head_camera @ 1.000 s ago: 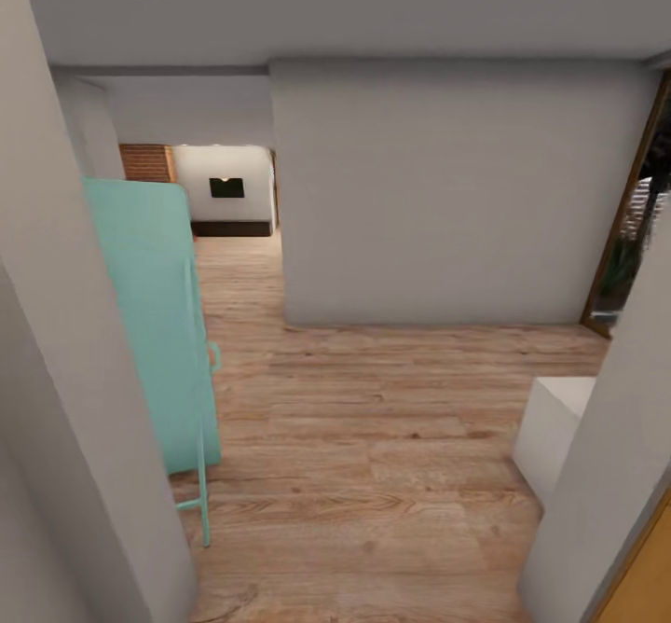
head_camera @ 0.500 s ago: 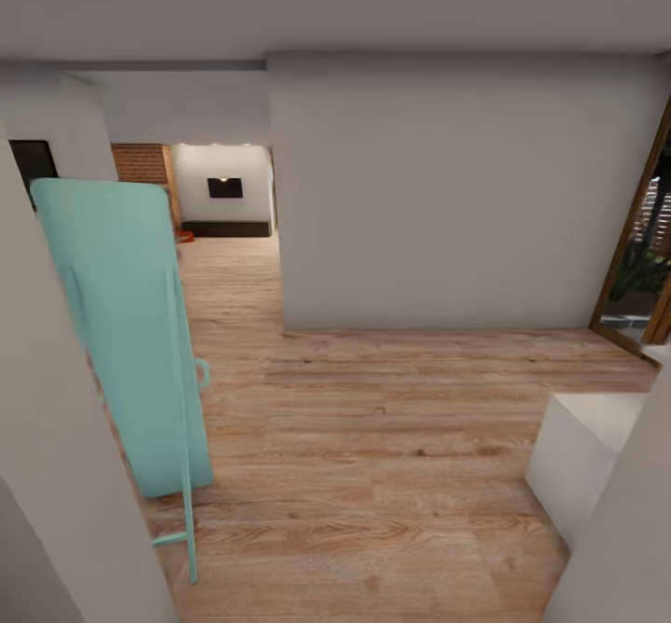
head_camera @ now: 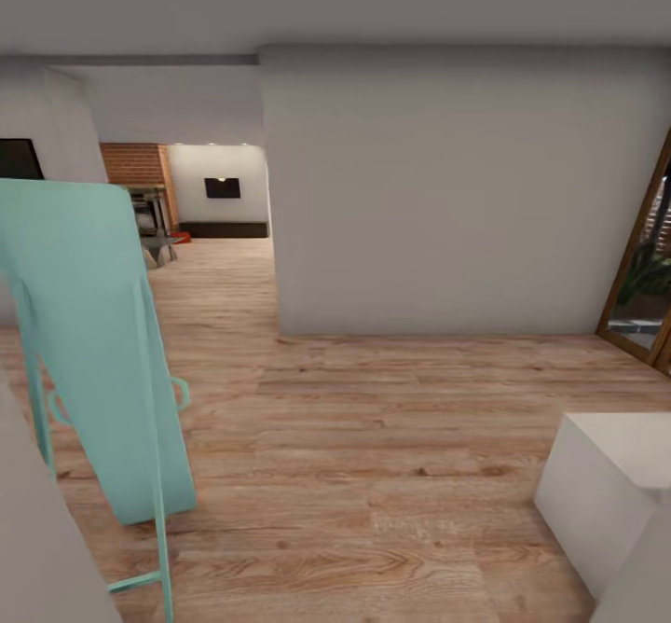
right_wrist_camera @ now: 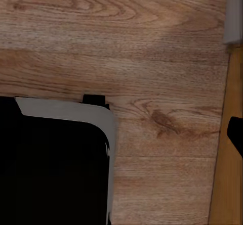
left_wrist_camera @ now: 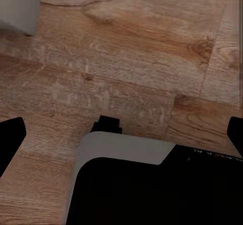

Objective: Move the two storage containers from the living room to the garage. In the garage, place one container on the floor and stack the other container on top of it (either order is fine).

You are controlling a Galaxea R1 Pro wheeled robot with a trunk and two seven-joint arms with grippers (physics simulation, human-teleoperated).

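Though too small to name for sure, probably one storage container point(head_camera: 181, 237): an orange-red speck far off on the wood floor point(head_camera: 373, 436), just beside the end of the dark bench point(head_camera: 225, 228) in the living room point(head_camera: 200, 203). Above the bench, a black wall screen point(head_camera: 223, 188); to its left, a red-brick fireplace point(head_camera: 140, 171). Nearer, a plain white wall point(head_camera: 447, 194) closing off most of the hallway, a teal folding board point(head_camera: 98, 343) leaning at the left, a white block point(head_camera: 606, 483) at the lower right, a wood-framed doorway point(head_camera: 643, 259) with greenery beyond. Left gripper point(left_wrist_camera: 123, 134) over the planks and the black, grey-edged robot base point(left_wrist_camera: 126, 184), fingers point(left_wrist_camera: 11, 134) spread wide, grasping nothing. Right gripper point(right_wrist_camera: 121, 134) likewise spread and bare, one fingertip point(right_wrist_camera: 236, 134) at the edge, the other lost against the black base
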